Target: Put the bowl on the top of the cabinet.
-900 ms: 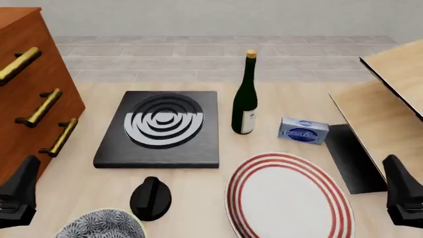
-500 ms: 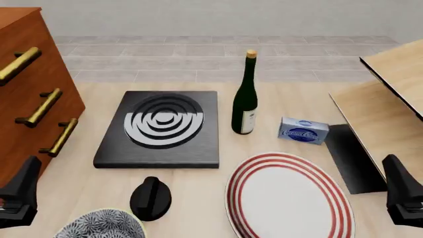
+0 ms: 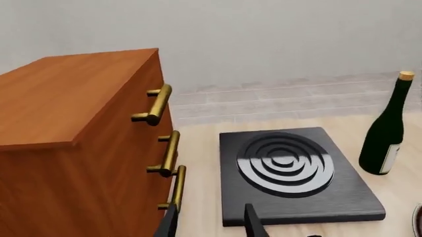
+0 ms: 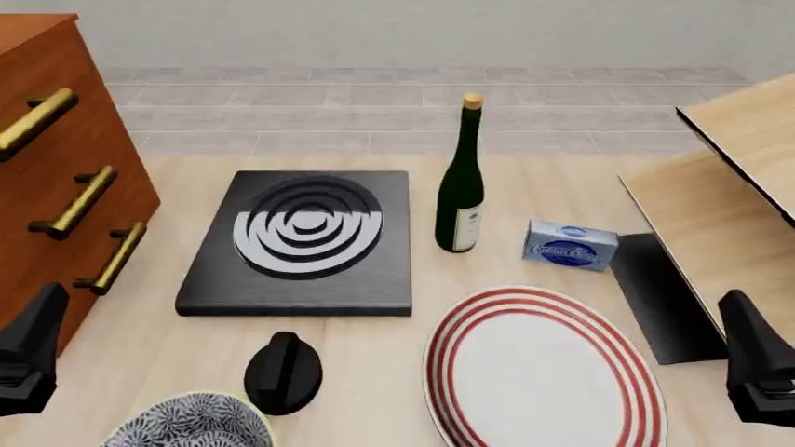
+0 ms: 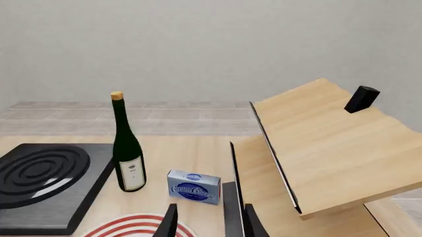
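Observation:
The bowl (image 4: 186,426), grey-blue floral with a pale rim, sits at the near left edge of the table, cut off by the frame. It is out of both wrist views. The reddish-brown cabinet (image 4: 56,158) with brass handles stands at the far left, and its flat top (image 3: 66,94) shows in the left wrist view. My left gripper (image 4: 28,358) hovers beside the cabinet's lower front, left of the bowl and apart from it. Its fingers (image 3: 254,224) are open and empty. My right gripper (image 4: 755,368) is at the near right, open and empty (image 5: 211,227).
A black hob slab (image 4: 304,240) lies mid-table with a green bottle (image 4: 461,186) and a blue box (image 4: 571,245) to its right. A red-ringed plate (image 4: 541,368) and a black knob-like object (image 4: 283,372) lie near the bowl. Pale wood boards (image 4: 733,205) rise at right.
My left gripper has shifted slightly to the left, toward the frame's edge. The bowl, the right gripper and everything else stay where they were.

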Motion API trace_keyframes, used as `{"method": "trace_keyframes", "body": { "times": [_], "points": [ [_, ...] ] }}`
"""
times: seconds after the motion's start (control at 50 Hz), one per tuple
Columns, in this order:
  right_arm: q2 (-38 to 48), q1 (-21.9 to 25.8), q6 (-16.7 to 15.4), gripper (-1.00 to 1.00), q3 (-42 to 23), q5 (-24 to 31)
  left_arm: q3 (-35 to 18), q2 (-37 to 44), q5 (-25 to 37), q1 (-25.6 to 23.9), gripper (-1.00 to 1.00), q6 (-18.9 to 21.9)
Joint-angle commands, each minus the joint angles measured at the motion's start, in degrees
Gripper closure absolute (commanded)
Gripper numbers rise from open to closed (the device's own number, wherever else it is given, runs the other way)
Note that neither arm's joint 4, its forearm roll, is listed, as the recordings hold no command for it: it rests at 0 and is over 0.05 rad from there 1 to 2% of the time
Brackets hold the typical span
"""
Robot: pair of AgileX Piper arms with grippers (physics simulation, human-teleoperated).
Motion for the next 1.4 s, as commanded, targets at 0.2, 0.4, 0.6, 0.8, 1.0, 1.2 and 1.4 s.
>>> {"method": "trace_keyframes", "body": {
  "times": [0.2,0.4,0.6,0.8,1.0,1.2,1.4],
  "points": [
    [0.0,0.0,0.0,-1.00,0.0,0.0,-7.2,1.4,15.7,-3.2,-1.00,1.6],
    [0.0,0.0,0.0,-1.00,0.0,0.0,-12.7,6.2,24.0,-5.0,-1.00,-0.1],
    [0.0,0.0,0.0,-1.00,0.0,0.0,-14.0,6.2,29.3,-6.2,-1.00,1.1],
    [0.0,0.0,0.0,-1.00,0.0,0.0,-13.9,6.6,34.1,-6.8,-1.00,2.8],
    [0.0,0.0,0.0,-1.00,0.0,0.0,-13.0,5.2,38.6,-5.1,-1.00,5.7],
    [0.0,0.0,0.0,-1.00,0.0,0.0,-14.0,6.2,42.1,-5.8,-1.00,3.9],
    [0.0,0.0,0.0,-1.00,0.0,0.0,-13.8,7.5,42.7,-7.0,-1.00,3.1]
  ]
}}
